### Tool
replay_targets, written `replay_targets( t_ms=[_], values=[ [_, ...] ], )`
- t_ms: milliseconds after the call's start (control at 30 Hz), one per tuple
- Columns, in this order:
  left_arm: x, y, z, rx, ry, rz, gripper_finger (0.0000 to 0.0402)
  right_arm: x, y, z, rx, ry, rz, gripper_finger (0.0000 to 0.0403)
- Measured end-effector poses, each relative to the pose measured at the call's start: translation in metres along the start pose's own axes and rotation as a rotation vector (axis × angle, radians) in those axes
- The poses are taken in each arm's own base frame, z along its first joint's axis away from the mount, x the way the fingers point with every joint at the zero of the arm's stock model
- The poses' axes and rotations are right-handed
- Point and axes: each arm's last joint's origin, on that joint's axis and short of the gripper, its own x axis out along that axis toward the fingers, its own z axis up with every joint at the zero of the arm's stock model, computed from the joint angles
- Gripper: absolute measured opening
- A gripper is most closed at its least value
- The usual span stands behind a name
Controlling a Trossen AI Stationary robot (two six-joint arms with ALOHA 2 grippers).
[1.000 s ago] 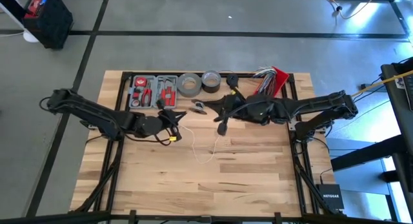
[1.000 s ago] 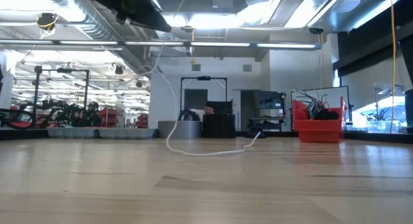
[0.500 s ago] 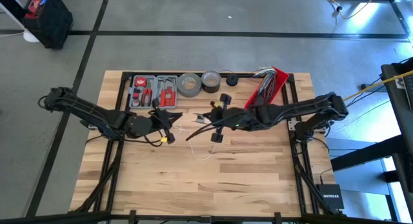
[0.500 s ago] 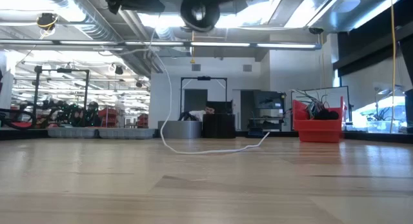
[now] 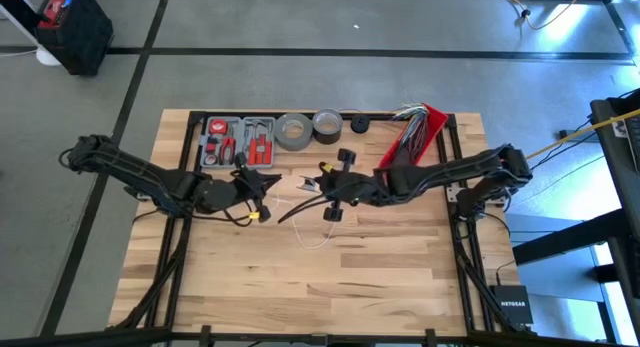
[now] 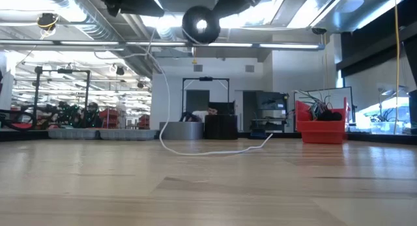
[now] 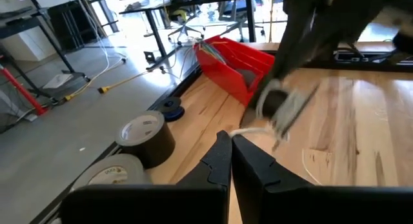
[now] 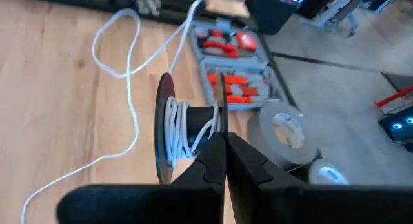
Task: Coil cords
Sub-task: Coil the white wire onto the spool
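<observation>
The wooden table [image 5: 330, 277] carries everything, with both dark arms reaching in over its middle from either side. Along its far edge sit a grey tool case [image 5: 238, 140] with red-handled tools, a large grey tape roll [image 5: 293, 131], a smaller tape roll [image 5: 327, 124] just beside it, a small black disc [image 5: 359, 124], and a red bin [image 5: 424, 127] holding a bunch of wires. The left gripper [image 5: 262, 183] hangs above the table just in front of the tool case, its fingers pressed together on the thin white cord [image 5: 312, 234]; the left wrist view shows the cord leaving right at the fingertips [image 7: 221, 141]. The right gripper [image 5: 322, 187] is raised near the table's centre, close to the left one, its fingers pinched together on a black spool [image 8: 169, 130] with several turns of the cord wound on it. From there the cord runs to the left gripper's fingertips, then drops to the boards, where its slack lies in a loose loop in front of the two grippers; in the low view it curves down from above and trails across the wood toward the red bin.
</observation>
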Motion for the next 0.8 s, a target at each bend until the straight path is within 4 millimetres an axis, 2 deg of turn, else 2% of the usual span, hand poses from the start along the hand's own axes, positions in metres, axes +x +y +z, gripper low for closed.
replay_targets(
  t_ms=[300, 533, 800],
  values=[
    [0.001, 0.002, -0.004, 0.002, 0.035, 0.01, 0.0001, -0.01, -0.005, 0.012, 0.052, -0.097, 0.028, 0.0005],
    [0.006, 0.009, -0.009, -0.009, 0.078, 0.05, 0.0001, -0.011, -0.001, 0.012, 0.049, -0.105, 0.167, 0.0005],
    [0.008, 0.013, -0.009, -0.051, 0.088, 0.077, 0.0001, -0.007, 0.001, 0.005, 0.025, -0.05, 0.159, 0.0005]
  ],
)
